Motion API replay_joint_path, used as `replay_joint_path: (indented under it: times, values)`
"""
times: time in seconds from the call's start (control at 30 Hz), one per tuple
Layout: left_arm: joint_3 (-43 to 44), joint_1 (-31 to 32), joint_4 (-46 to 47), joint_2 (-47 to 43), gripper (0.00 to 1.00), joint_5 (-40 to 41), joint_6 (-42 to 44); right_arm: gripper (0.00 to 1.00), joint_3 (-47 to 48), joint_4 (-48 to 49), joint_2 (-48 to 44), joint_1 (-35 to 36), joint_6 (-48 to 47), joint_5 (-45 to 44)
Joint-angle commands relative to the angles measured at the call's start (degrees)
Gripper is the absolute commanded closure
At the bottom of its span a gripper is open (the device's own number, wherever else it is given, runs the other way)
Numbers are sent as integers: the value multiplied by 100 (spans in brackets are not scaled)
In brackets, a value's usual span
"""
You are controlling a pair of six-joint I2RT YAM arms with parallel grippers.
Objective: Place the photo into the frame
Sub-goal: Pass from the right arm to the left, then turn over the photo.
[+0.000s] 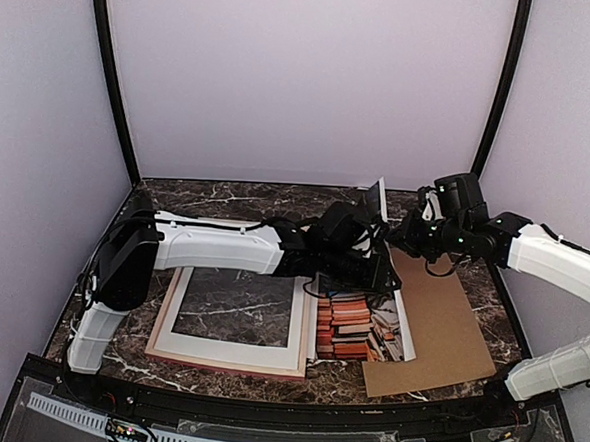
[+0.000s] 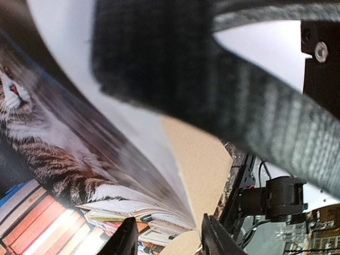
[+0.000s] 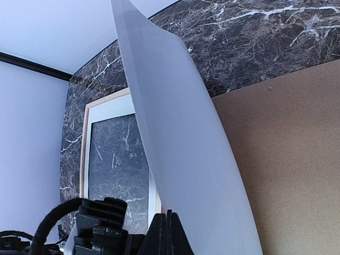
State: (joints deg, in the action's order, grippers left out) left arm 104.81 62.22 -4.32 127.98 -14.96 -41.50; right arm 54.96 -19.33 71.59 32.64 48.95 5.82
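The photo (image 1: 353, 330), a grey tabby cat above stacked orange and red books, rests its near edge on the brown board while its far edge is lifted and curled. My right gripper (image 1: 406, 236) is shut on that raised edge; in the right wrist view the photo's white back (image 3: 180, 149) rises from the closed jaws (image 3: 169, 215). My left gripper (image 1: 382, 271) reaches across from the left. In its wrist view the jaws (image 2: 167, 234) stand apart, with the photo's curled edge (image 2: 188, 212) between them. The pink frame (image 1: 226, 367) lies flat to the left of the photo.
A white mat with a window (image 1: 232, 350) sits in the frame, with marble showing through it. The brown backing board (image 1: 449, 331) lies at the right under the photo, reaching near the table's front edge. Tent walls and black poles (image 1: 113, 80) close in the table.
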Motion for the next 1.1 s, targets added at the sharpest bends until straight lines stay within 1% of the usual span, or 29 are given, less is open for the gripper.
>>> replay_joint_path:
  times: [0.0,0.03,0.2,0.3,0.33,0.37,0.4,0.43,0.47,0.63,0.73,0.77,0.8,0.87,0.97,1.07]
  values:
    - [3,10,135,-15,60,75,37,100,136,164,-26,70,-33,-78]
    - [-1,10,155,-11,63,65,50,100,133,160,-19,72,-39,-65]
    - [-32,10,291,-17,70,-42,57,100,127,151,-37,76,-60,-63]
    - [-65,0,403,-13,81,-147,35,100,135,128,-67,75,-77,-67]
    - [-88,-12,483,-11,86,-215,18,100,144,130,-85,75,-78,-65]
    - [-118,-22,587,-11,89,-247,5,100,139,127,-103,68,-91,-60]
    - [-132,-28,628,-10,96,-293,-20,100,140,118,-114,72,-88,-60]
    - [-147,-39,681,-15,98,-317,-31,100,150,110,-123,70,-87,-60]
    - [-146,-41,692,-16,100,-346,-47,100,154,104,-125,74,-87,-57]
    - [-109,-74,644,-59,100,-466,-17,100,159,77,-156,69,-132,-39]
    - [-17,-93,391,-171,100,-566,176,79,273,-82,-199,60,-287,-101]
    - [117,-101,280,-196,100,-621,247,69,365,-201,-206,57,-368,-169]
    - [206,-103,20,-246,100,-657,405,60,467,-362,-214,53,-460,-272]
    - [487,-123,-420,-319,100,-759,659,47,713,-671,-253,12,-667,-390]
    - [1064,-178,-1097,-431,100,-1007,1005,37,1127,-1164,-366,-103,-914,-501]
    - [1626,-256,-1902,-639,100,-1348,1372,32,1532,-1578,-549,-279,-1136,-626]
